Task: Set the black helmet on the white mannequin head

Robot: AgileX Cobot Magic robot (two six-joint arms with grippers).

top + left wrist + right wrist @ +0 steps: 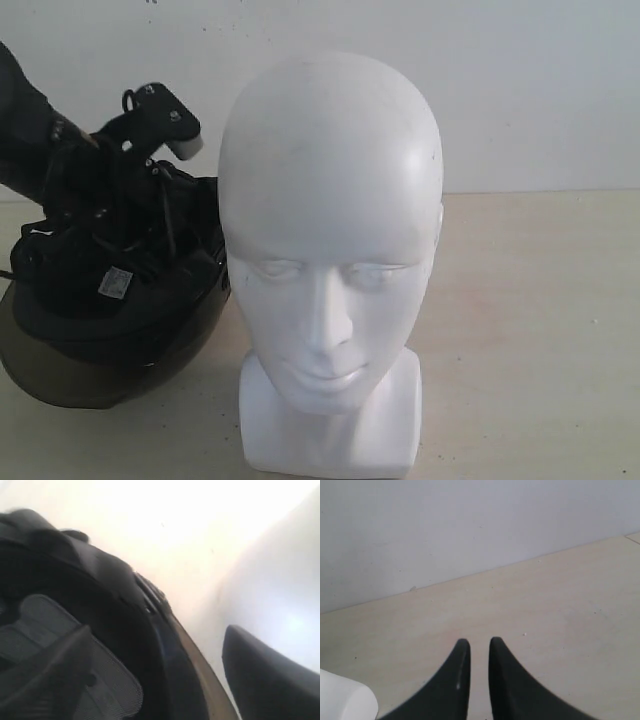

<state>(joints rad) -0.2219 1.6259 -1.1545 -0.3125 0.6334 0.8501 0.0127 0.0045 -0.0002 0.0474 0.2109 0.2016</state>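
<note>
On the exterior view's left side, the black helmet point(110, 300) rests tilted on the pale table point(540, 330). Its opening faces the camera and its tinted visor point(60, 385) is lowest. It is just beside the white mannequin head point(330, 200), which stands upright at centre, bare. We cannot resolve contact between them. The left arm point(40, 140) reaches to the helmet's upper rim.

Left wrist view: the left gripper point(157, 630) straddles the helmet rim, one finger point(265, 680) outside the shell and the other blurred against the mesh lining point(100, 680). We cannot tell whether they pinch.

Right wrist view: the right gripper point(476, 642) hovers over bare table, fingers nearly together on nothing.

Risks, as we judge them: a single rim hold may let the helmet swing or slip. The rim could also strike the unsteadied head and topple it.
</note>
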